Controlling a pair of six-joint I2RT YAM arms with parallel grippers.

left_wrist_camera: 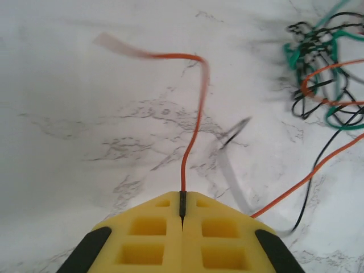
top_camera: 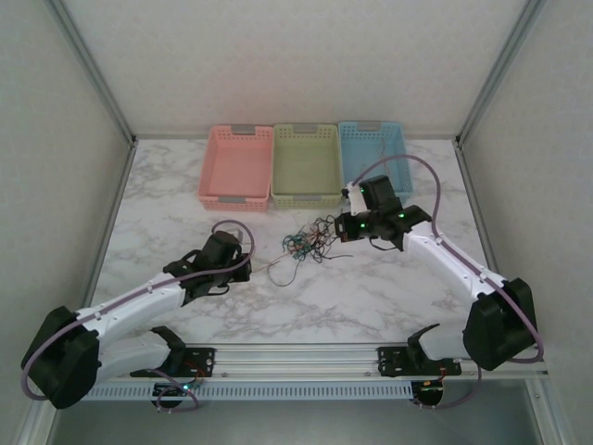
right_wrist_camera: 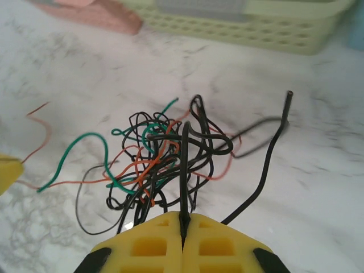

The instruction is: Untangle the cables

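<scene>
okay, my left gripper [left_wrist_camera: 182,206] has its yellow fingers pressed together on a thin orange wire [left_wrist_camera: 197,102], pinched right at the tips. the strand rises from the jaws, bends over to the left and ends in a blurred free tip above the white marble table [left_wrist_camera: 85,142]. on the other side, my right gripper [right_wrist_camera: 183,219] is closed too, clamped on a thin black wire [right_wrist_camera: 185,165] that runs straight up from the fingertips into the tangle of thin black, green and orange cables [right_wrist_camera: 153,159]. that tangle lies on the marble between the two grippers, nearer the right one, just in front of the pale green plastic basket [top_camera: 306,165]. an orange strand runs from beside the left fingers off to the clump, and a loose black end sticks up to the right of the clump. the pink plastic basket [top_camera: 236,167] and the blue plastic basket [top_camera: 375,153] stand either side of the green one at the far edge.
</scene>
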